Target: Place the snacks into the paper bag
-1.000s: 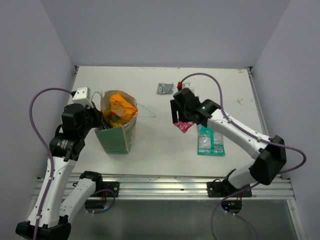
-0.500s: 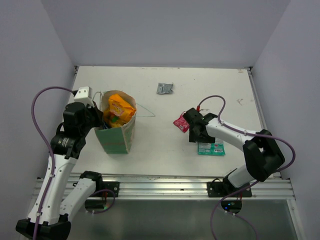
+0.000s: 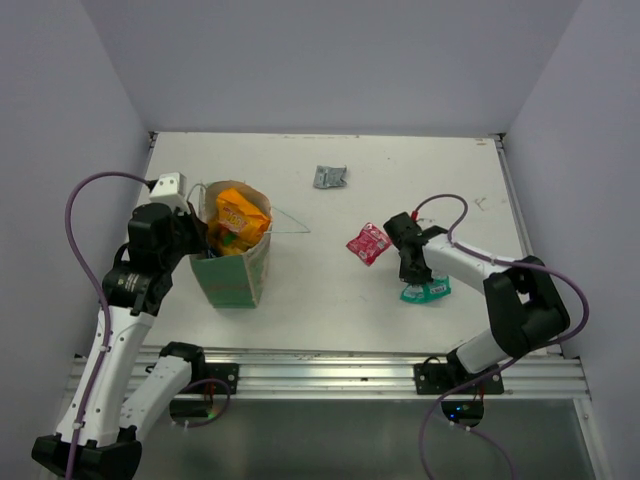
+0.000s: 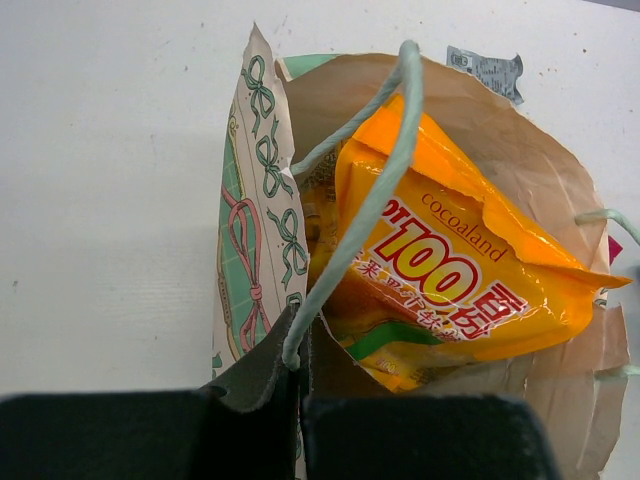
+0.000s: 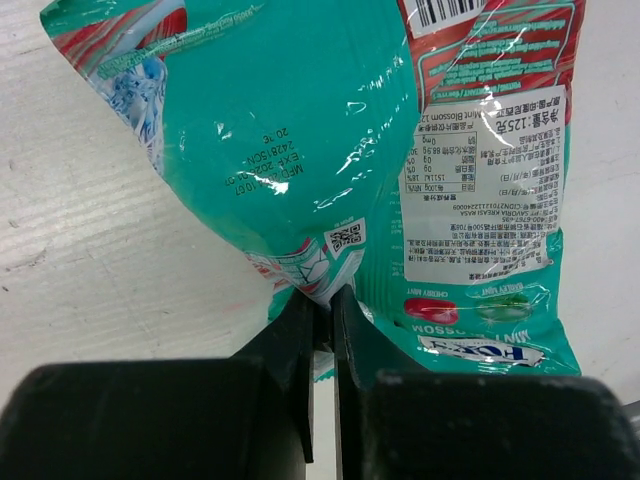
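The paper bag [image 3: 238,268] stands upright at the left, with an orange snack packet [image 3: 242,214] sticking out of its mouth. My left gripper [image 3: 203,240] is shut on the bag's near rim and its pale string handle [image 4: 372,190]; the orange packet [image 4: 450,270] fills the opening just beyond my left gripper [image 4: 302,345]. My right gripper [image 3: 412,272] is low at the table's right, shut on the edge of a teal snack packet [image 3: 428,291]. That teal packet [image 5: 300,140] bulges up from my right gripper [image 5: 322,300]. A red packet [image 3: 368,243] lies just left of it.
A silver-grey packet [image 3: 329,176] lies flat toward the back middle. The bag's other string handle [image 3: 285,222] hangs out to the right of the bag. Walls close the table [image 3: 330,300] at the left, back and right.
My right gripper has moved right and down, from over the red packet to the teal one, and shut on it. The teal packet is now bunched up. The left arm stayed put.
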### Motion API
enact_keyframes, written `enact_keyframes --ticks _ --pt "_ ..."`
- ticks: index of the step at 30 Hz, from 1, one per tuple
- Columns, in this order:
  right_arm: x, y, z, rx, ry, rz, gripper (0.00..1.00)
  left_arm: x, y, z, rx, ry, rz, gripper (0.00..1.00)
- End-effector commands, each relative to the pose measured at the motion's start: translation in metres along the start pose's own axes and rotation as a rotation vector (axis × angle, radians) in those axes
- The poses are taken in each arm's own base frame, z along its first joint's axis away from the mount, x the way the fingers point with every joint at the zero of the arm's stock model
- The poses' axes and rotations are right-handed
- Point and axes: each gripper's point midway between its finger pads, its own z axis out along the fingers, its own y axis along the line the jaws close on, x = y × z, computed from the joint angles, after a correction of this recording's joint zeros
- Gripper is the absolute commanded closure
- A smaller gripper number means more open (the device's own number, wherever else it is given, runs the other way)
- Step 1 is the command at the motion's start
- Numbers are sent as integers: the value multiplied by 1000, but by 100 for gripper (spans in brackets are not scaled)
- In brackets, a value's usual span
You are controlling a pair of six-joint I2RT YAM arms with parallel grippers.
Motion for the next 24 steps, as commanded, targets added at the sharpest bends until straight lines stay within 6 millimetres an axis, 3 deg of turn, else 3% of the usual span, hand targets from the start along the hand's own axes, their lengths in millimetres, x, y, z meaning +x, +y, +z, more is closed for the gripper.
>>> enact_keyframes --ticks 1,4,7,8,10,11,12,13,15,16,17,19,20,24 --pt "13 13 15 -49 58 -2 100 -5 1 -1 -6 -17 28 100" --pt "-18 24 -15 -133 -19 -8 100 -6 3 -2 -13 -20 29 100" --pt "-71 50 -72 -298 -147 -23 100 -7 3 -2 -18 -25 29 100" --pt "-103 65 -107 -382 -225 -21 100 -6 3 -2 -17 -24 29 100" --pt "-122 93 -143 -522 -243 -89 100 -5 3 -1 -15 -21 28 100" --pt "-146 113 -189 -632 -312 -111 100 -6 2 -1 -13 -22 27 100" --pt "-147 132 -214 -740 -304 -168 100 -5 2 0 -13 -22 27 100" --pt "-164 154 -245 -815 -333 -200 100 -5 2 0 -11 -21 27 100" --pt "-152 194 -286 -937 -332 -310 100 -6 1 1 -6 -23 23 100" --pt "-139 224 -290 -1004 -270 -373 100 -6 1 1 -6 -25 23 100" --pt "-133 246 -337 -1121 -299 -424 100 -6 0 1 -2 -25 21 100" --pt "-110 277 -371 -1266 -238 -477 100 -6 0 1 -3 -27 18 100" --pt "-93 305 -386 -1325 -218 -522 100 -6 0 0 -3 -29 18 100" --pt "-36 349 -405 -1446 -83 -590 100 -7 2 -3 -11 -35 16 100"
